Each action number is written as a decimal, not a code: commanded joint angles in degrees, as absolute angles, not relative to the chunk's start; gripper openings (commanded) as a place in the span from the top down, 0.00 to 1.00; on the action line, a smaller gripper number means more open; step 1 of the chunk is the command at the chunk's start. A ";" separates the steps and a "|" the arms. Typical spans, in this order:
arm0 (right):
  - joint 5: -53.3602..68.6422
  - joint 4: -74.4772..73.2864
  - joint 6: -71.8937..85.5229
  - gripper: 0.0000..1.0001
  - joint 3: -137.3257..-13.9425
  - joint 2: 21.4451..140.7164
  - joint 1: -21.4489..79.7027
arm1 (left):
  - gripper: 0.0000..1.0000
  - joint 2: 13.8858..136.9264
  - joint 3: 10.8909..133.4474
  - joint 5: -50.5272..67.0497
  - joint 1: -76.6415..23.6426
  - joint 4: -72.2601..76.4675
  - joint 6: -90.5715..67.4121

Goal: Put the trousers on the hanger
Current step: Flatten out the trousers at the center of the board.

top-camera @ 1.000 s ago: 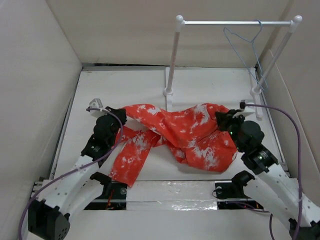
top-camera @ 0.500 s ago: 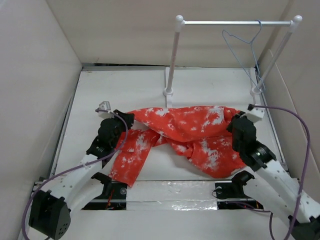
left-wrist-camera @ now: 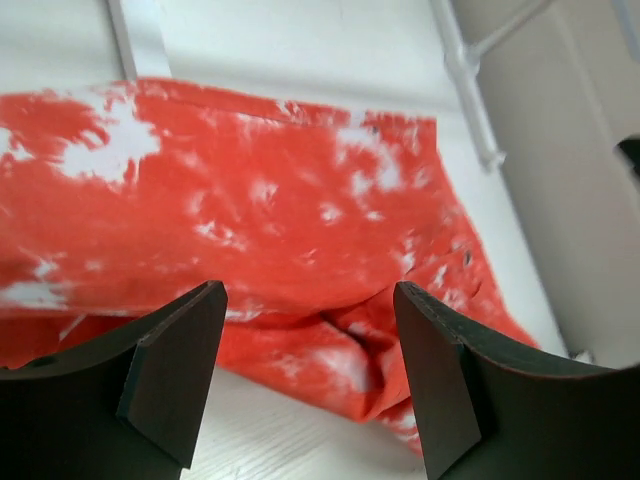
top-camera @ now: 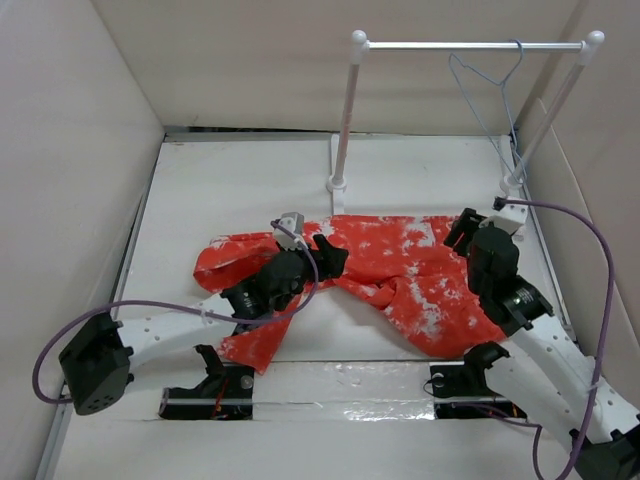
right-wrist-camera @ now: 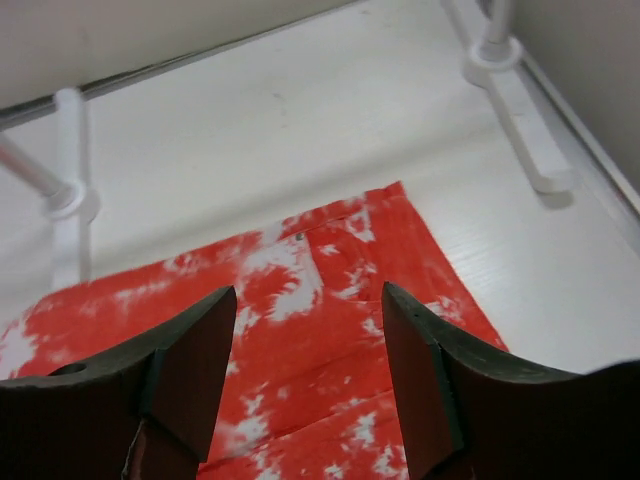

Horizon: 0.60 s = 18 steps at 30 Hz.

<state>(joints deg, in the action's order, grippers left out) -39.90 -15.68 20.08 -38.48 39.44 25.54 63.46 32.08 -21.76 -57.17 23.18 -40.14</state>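
The orange-red trousers (top-camera: 400, 262) with white blotches lie spread on the white table; one leg trails toward the near left. The thin blue-grey hanger (top-camera: 497, 95) hangs by its hook from the rail at the far right, its lower end close to the right arm. My left gripper (top-camera: 327, 256) is open over the middle of the cloth; in the left wrist view its fingers (left-wrist-camera: 175, 370) frame a fold of the trousers (left-wrist-camera: 250, 200) with nothing held. My right gripper (top-camera: 463, 228) is open above the trousers' far right corner (right-wrist-camera: 330, 250), holding nothing.
A white two-post rail stand (top-camera: 345, 110) rises at the back, its feet (right-wrist-camera: 520, 110) on the table just beyond the cloth. Pale walls (top-camera: 70, 200) enclose the table on the left, back and right. Purple cables loop from both arms.
Both grippers have opened and let go of the trousers. My left arm swung right to the middle of the cloth. The trousers dropped and lie flatter.
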 commanded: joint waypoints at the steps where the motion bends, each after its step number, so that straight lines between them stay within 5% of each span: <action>1: -29.19 -10.11 14.60 0.34 -41.31 40.60 29.68 | 0.34 56.45 34.46 -33.29 -57.30 16.39 -42.00; 4: -27.51 -7.48 12.76 0.67 -41.48 41.13 36.35 | 0.37 46.43 30.51 -39.89 -53.28 8.65 -49.37; 5: -26.90 -6.77 12.48 0.96 -41.66 41.57 38.21 | 0.39 40.84 28.06 -40.42 -49.35 6.70 -51.57; 6: -26.29 -5.90 12.22 1.00 -42.18 42.18 39.89 | 0.47 37.82 26.65 -39.99 -47.13 4.85 -53.68; 11: -24.34 -2.91 7.39 1.00 -45.00 51.21 51.66 | 0.49 22.53 18.73 -36.56 -37.01 -4.90 -62.92; 16: -23.91 -0.70 4.92 0.98 -47.46 59.14 59.32 | 0.22 20.92 18.72 -42.08 -34.63 -19.14 -73.63; 18: -23.03 1.47 5.18 0.98 -46.94 59.76 60.12 | 0.20 22.66 18.63 -45.33 -34.63 -18.64 -74.00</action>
<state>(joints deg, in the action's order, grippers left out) -24.21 -4.38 7.18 -44.62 58.87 58.81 21.39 18.70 -39.05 -34.87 -12.97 -67.42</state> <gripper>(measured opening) 0.024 0.796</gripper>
